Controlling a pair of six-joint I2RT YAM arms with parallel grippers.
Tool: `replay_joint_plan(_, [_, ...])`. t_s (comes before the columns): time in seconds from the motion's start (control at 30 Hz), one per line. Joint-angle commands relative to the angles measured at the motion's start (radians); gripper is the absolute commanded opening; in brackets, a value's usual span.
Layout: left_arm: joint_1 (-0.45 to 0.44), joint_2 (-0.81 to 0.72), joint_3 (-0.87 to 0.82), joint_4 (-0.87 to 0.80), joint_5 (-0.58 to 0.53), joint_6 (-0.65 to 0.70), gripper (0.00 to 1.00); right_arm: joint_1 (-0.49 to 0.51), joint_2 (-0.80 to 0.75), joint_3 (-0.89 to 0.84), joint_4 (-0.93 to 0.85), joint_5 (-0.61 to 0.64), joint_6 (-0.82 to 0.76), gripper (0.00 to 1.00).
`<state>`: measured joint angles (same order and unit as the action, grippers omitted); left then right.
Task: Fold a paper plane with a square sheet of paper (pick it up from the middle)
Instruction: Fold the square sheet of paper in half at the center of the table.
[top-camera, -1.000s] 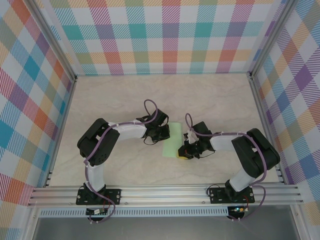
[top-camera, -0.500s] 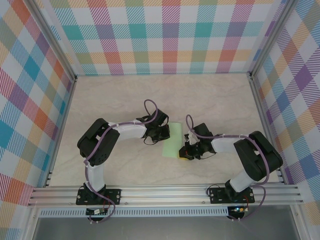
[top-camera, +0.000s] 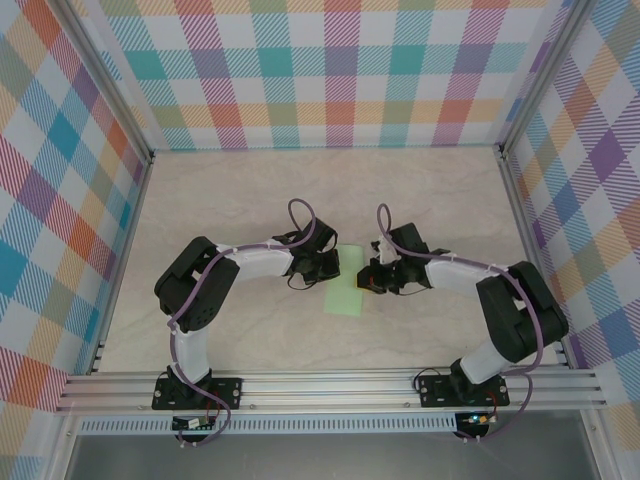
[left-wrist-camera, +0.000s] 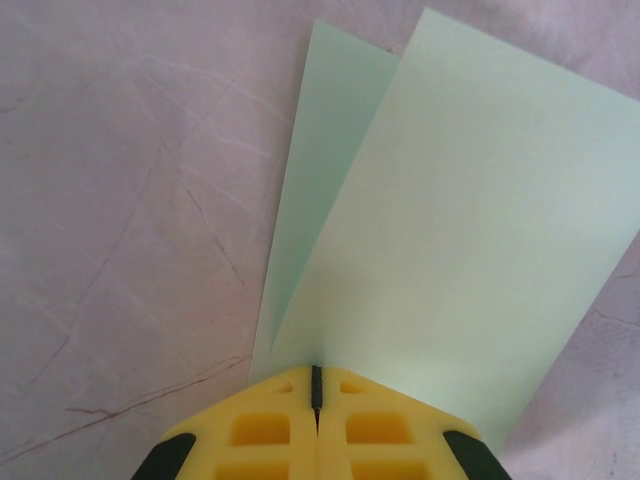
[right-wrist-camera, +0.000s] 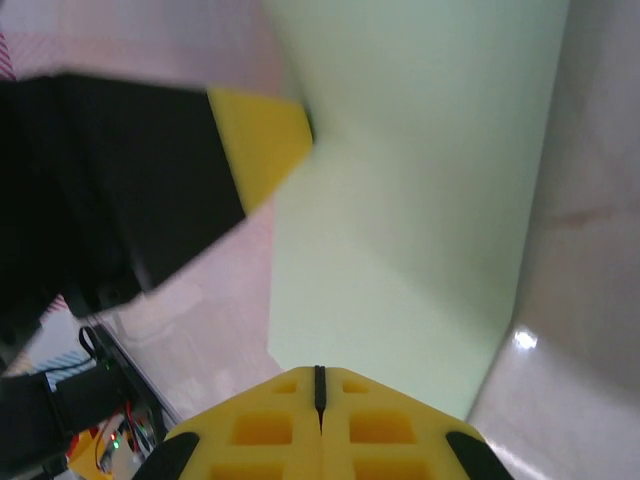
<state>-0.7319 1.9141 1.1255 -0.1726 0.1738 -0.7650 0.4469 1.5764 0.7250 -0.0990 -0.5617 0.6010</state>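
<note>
The left gripper (top-camera: 330, 266) had its yellow jaws fully together with nothing between them. Its tip rested on the left edge of the thin, pale mint-green sheet of paper (top-camera: 347, 291). This sheet lay folded to a narrow rectangle on the pale marbled table (top-camera: 220, 200), in the middle between the two arms. From the left wrist view, the two layers of the sheet of paper (left-wrist-camera: 450, 250) did not match: the lower layer showed out as a strip on the left side. On the right, the right gripper (top-camera: 369, 279) was also closed and empty, with its tip at the upper right edge of the sheet.

The step in hand seemed to be pressing the fold flat. To do it well, the left tip should probably pin the paper while the right tip slides along the crease with light pressure. Such thin paper could easily slip on the smooth table, so the layers should be aligned first.
</note>
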Motion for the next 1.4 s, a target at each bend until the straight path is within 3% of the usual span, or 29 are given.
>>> replay_joint_plan(0.0, [-0.018,0.047,-0.021,-0.134,-0.028,0.022,0.00,-0.014,0.076,0.024,0.032,-0.033,-0.004,0.00])
replay_joint_plan(0.3, [-0.018,0.053,-0.018,-0.140,-0.031,0.026,0.00,-0.030,0.163,-0.043,0.084,0.015,-0.013,0.00])
replay_joint_plan(0.47, [-0.018,0.055,-0.016,-0.144,-0.033,0.028,0.00,-0.032,0.155,-0.052,0.094,-0.021,0.003,0.00])
replay_joint_plan(0.67, [-0.017,0.054,-0.015,-0.148,-0.035,0.030,0.00,-0.056,0.066,0.013,0.066,-0.042,0.008,0.00])
replay_joint_plan(1.13, [-0.018,0.052,-0.018,-0.158,-0.037,0.034,0.00,-0.094,0.231,0.061,0.061,0.015,-0.030,0.00])
replay_joint_plan(1.37, [-0.018,0.048,-0.016,-0.173,-0.045,0.038,0.00,-0.098,0.156,0.116,-0.007,0.005,-0.046,0.00])
